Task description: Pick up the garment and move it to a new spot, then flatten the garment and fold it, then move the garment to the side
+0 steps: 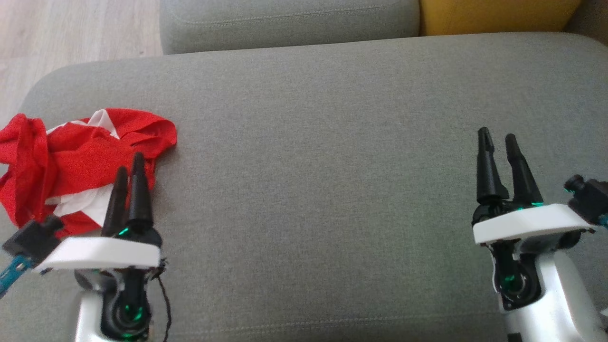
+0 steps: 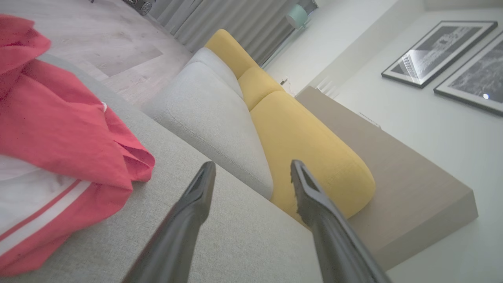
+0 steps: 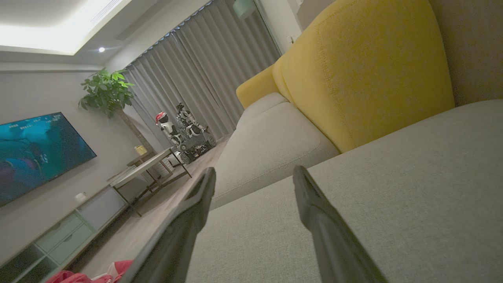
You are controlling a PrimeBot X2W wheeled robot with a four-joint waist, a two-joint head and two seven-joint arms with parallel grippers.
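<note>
The fingers (image 2: 188, 212) of the left gripper (image 1: 130, 163) stand apart with nothing between them, and the right gripper (image 1: 497, 134) is spread the same way, holding nothing.

The garment (image 1: 90, 152), red with white panels and stripes, lies crumpled at the left end of the grey seat cushion (image 1: 323, 142). Its folds are bunched and overlapping, with one red flap reaching furthest toward the cushion's middle. Its left side runs out of the head view, so I cannot tell whether it hangs over the cushion's rounded left edge.

The left gripper hovers at the garment's near right border. In the left wrist view its fingers are over bare cushion just beside the cloth, not touching it.

From that red flap rightward the seat cushion is bare grey fabric across its middle and right part, up to its back edge. The right gripper hovers over the cushion's right part, well apart from the garment.

Behind the cushion's back edge sit a second grey cushion (image 1: 285, 23) and, beside it to the right, a yellow cushion (image 1: 494, 16). Past the cushion's left back corner is pale wood floor (image 1: 71, 28).
</note>
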